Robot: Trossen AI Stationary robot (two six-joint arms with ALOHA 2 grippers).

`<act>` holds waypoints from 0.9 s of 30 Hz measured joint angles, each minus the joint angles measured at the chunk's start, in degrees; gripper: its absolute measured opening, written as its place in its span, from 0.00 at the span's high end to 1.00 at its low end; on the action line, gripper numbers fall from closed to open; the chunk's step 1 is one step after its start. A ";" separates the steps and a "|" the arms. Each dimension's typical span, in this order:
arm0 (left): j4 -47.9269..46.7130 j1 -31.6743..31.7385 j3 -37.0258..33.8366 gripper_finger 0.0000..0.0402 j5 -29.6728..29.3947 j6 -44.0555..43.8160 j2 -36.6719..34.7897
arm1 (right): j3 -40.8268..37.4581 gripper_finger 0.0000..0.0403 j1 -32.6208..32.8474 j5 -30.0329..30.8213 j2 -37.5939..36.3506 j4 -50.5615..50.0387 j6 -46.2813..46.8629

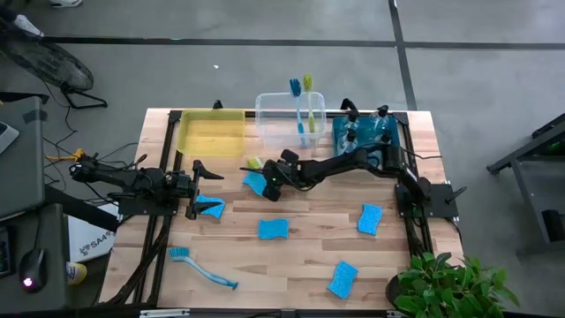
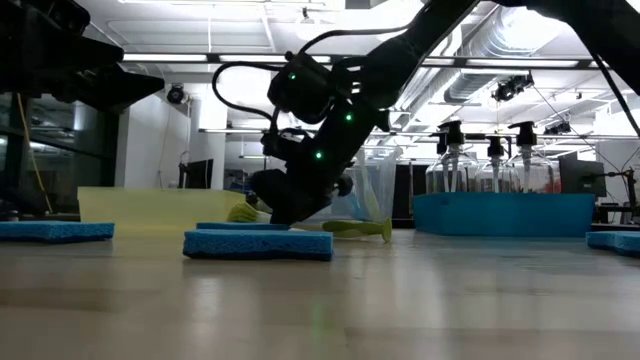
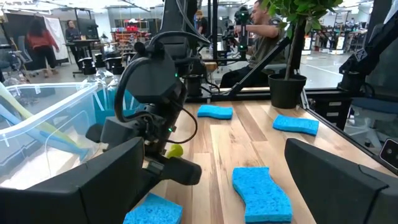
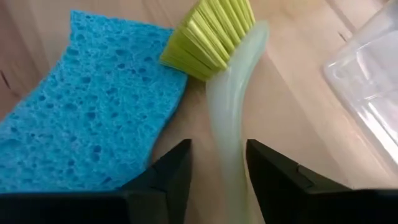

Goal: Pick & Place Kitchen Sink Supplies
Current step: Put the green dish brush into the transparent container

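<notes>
A yellow-green dish brush (image 4: 225,93), pale translucent handle and stiff bristle head, lies on the table between the right gripper (image 4: 217,163) fingers, narrowed about its handle, blue sponge (image 4: 87,106) beside them; the clear bin (image 1: 290,119) beyond holds two upright brushes.

Grey concrete floor (image 1: 265,66); ceiling striplights (image 2: 170,57)
</notes>
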 joint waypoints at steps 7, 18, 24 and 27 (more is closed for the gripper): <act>0.01 0.00 0.00 0.05 0.02 -0.01 0.01 | -0.02 0.82 0.53 -0.28 0.14 0.60 0.29; -0.01 0.00 0.00 0.05 0.02 -0.02 0.00 | -0.26 0.91 2.55 -0.02 -0.30 0.61 0.61; -0.01 0.00 0.00 0.05 0.02 -0.02 0.00 | -0.34 0.91 6.09 5.60 -3.54 0.66 -2.61; 0.02 0.00 -0.02 0.05 0.02 -0.01 0.02 | -0.28 0.91 8.08 11.17 -5.58 1.04 -4.72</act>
